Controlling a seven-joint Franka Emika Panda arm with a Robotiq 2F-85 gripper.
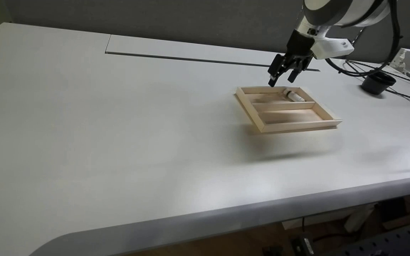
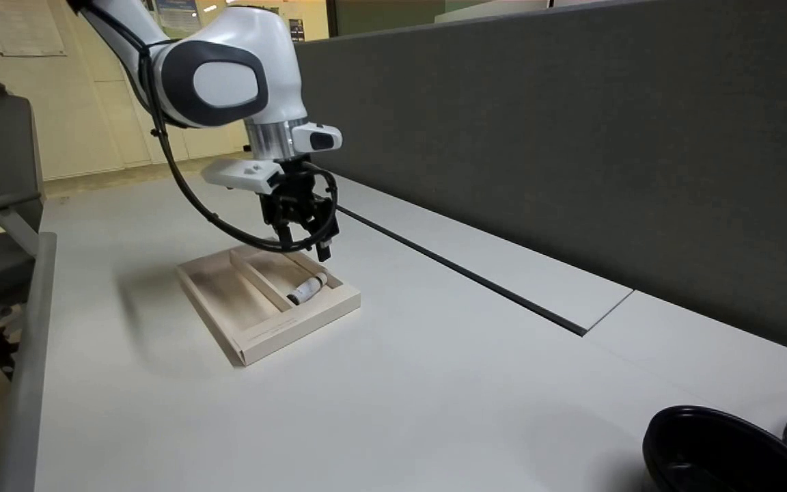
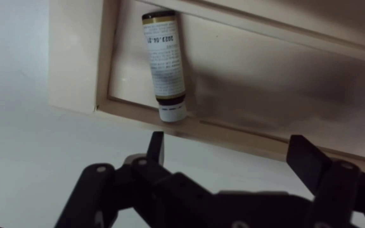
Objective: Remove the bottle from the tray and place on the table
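The bottle [image 1: 294, 95] is small, with a white label and white cap. It lies in one compartment of the light wooden tray [image 1: 250, 109], beside the divider. It also shows in an exterior view [image 2: 307, 289] and in the wrist view [image 3: 166, 60]. There its cap end overlaps the tray's rim [image 3: 74, 57]; I cannot tell if it leans on it. The tray stands on the white-grey table [image 1: 119, 142]. My gripper [image 1: 281, 81] is open and empty above the tray's back edge. In the wrist view, the gripper's [image 3: 227, 139] fingers are wide apart, with the bottle beyond the left fingertip.
A dark partition [image 1: 155, 21] runs along the table's back, with a dark slot line [image 1: 190, 59] before it. A black round bowl [image 1: 378, 83] stands near cables at the side. It shows in an exterior view [image 2: 728, 451]. A grey chair [image 2: 1, 164] stands beyond the table's edge.
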